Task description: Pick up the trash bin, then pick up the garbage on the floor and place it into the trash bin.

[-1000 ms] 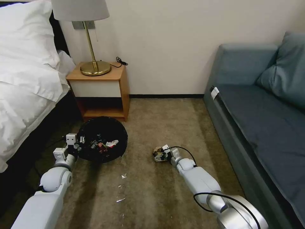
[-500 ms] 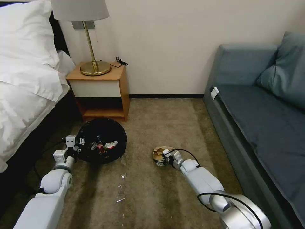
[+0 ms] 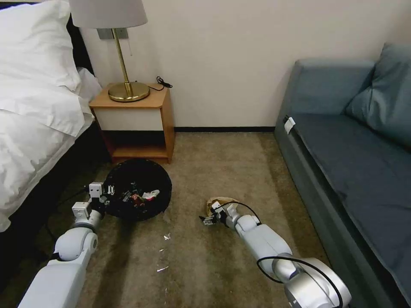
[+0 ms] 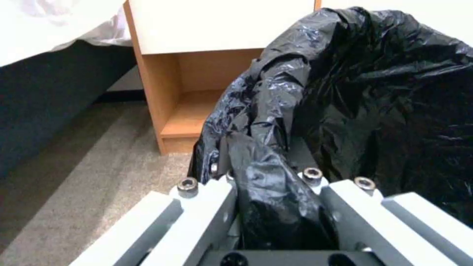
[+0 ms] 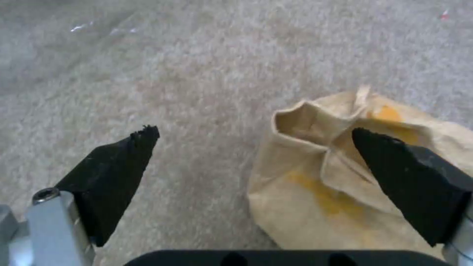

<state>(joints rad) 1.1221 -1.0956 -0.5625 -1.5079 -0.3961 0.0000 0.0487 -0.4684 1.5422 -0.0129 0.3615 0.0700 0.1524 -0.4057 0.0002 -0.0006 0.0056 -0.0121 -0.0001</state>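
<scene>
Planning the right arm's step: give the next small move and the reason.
Probably shift the right gripper sideways to centre the paper bag between its open fingers. Now one finger overlaps the bag and the other hangs over bare carpet; closing here would likely miss it.

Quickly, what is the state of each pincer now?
Left pincer: shut on the trash bin's black bag rim.
Right pincer: open, empty, over the paper bag.
</scene>
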